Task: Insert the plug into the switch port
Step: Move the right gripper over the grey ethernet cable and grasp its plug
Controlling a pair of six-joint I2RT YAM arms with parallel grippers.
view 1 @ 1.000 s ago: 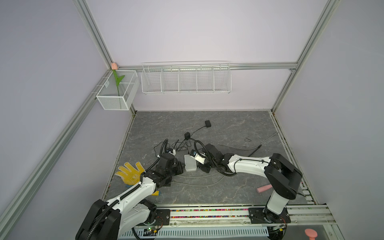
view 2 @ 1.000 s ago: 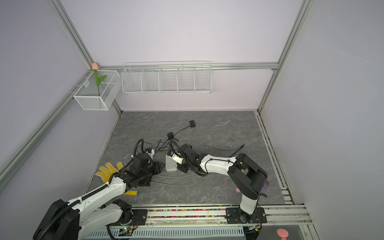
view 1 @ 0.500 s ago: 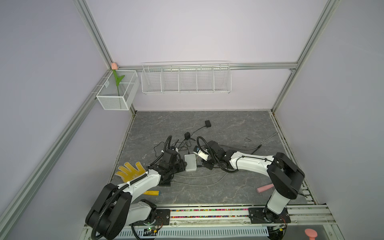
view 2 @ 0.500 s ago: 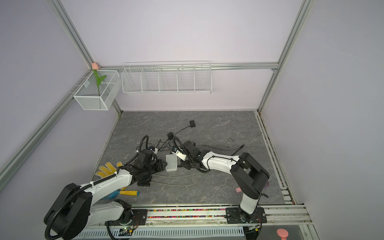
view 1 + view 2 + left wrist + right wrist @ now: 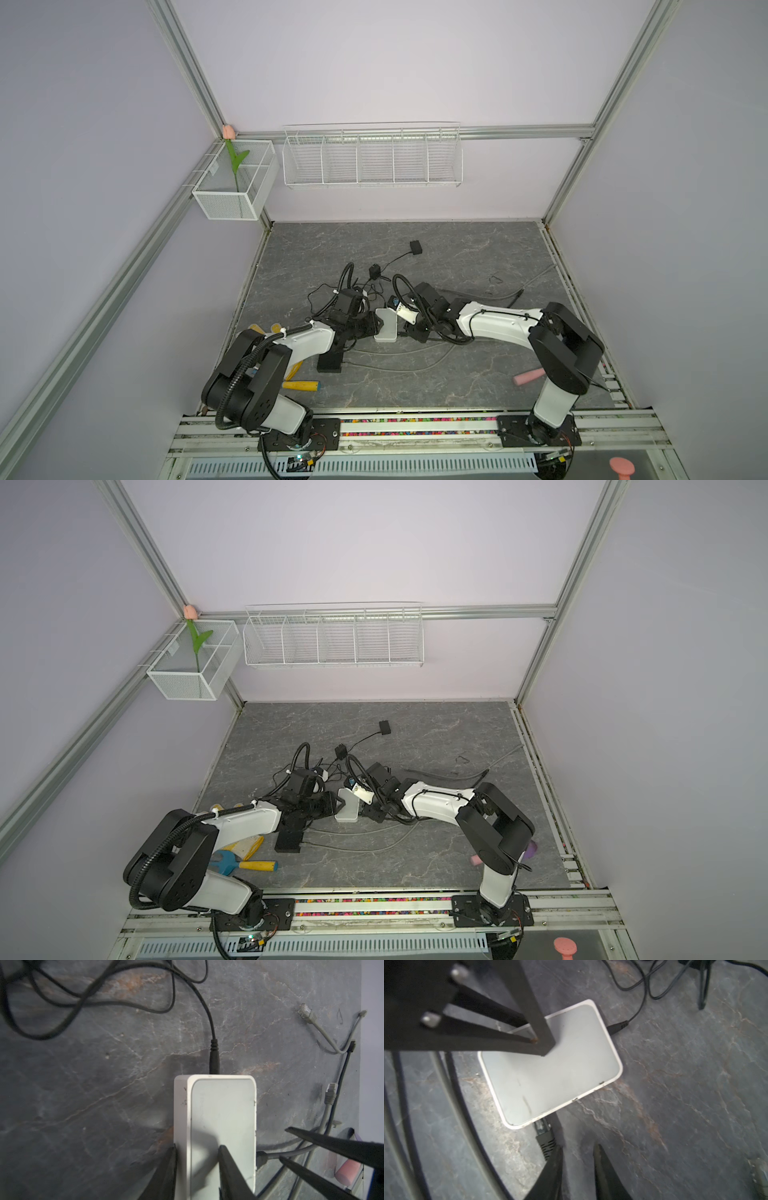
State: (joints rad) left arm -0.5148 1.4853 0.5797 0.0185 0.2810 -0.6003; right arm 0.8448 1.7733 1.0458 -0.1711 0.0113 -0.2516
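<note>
Two things changed in that last second. The left claw (image 5: 198, 1146) slid in from the side and clamped onto the edge of the switch (image 5: 550, 1068) on the counter (image 5: 675, 1084). The right claw (image 5: 579, 1146) ended up with its jaws apart, off the plug (image 5: 543, 1128). That plug sat nose-in against the switch's port side, just beside the right claw. It looked inserted to me, though I couldn't see whether it had clicked home.

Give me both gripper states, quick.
Left gripper: closed on the switch.
Right gripper: open, holding nothing; the plug lies beside one finger.
</note>
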